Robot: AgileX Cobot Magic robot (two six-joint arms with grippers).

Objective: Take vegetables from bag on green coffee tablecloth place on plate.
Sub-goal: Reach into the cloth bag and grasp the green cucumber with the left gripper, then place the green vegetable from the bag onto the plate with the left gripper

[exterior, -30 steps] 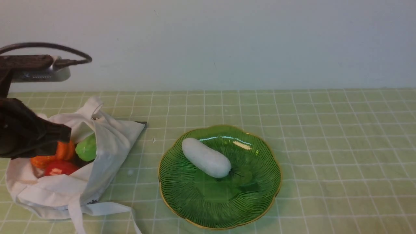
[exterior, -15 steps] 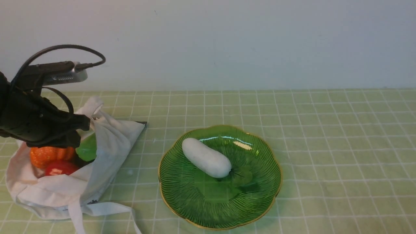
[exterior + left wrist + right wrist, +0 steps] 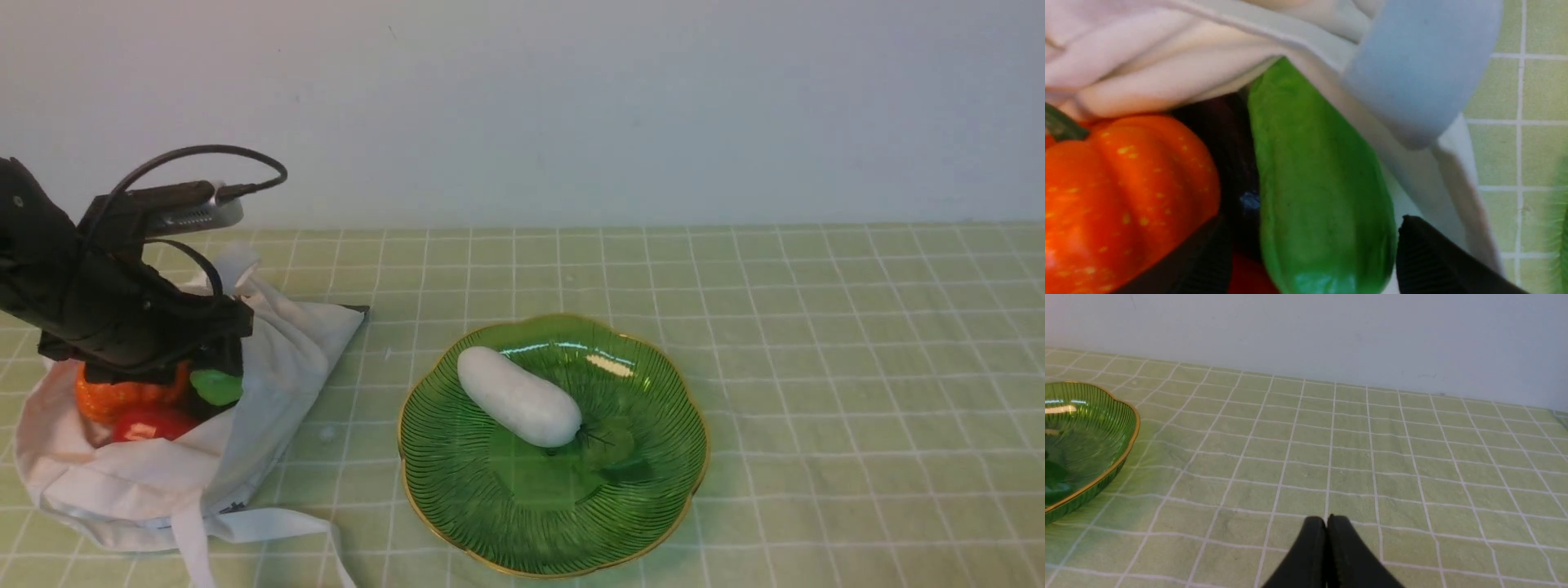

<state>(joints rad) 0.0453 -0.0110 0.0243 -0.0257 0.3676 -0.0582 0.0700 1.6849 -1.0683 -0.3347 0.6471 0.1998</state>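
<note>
While the left gripper [image 3: 1310, 249] sits inside the white bag [image 3: 277, 359], jaws spread either side of the light green gourd [image 3: 1314, 171], the white gourd [image 3: 518, 398] lies on the green plate [image 3: 653, 490]; the right gripper [image 3: 1327, 522] hangs clenched and empty above the green tablecloth [image 3: 1412, 457].

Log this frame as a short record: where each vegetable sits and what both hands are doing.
on plate: white gourd, lying on the plate
in bag: green gourd, orange pumpkin, red tomato, inside the bag
left hand: open, fingers either side of the green gourd
right hand: shut, empty, over the tablecloth
progress: one vegetable plated, at least three left in bag
</note>
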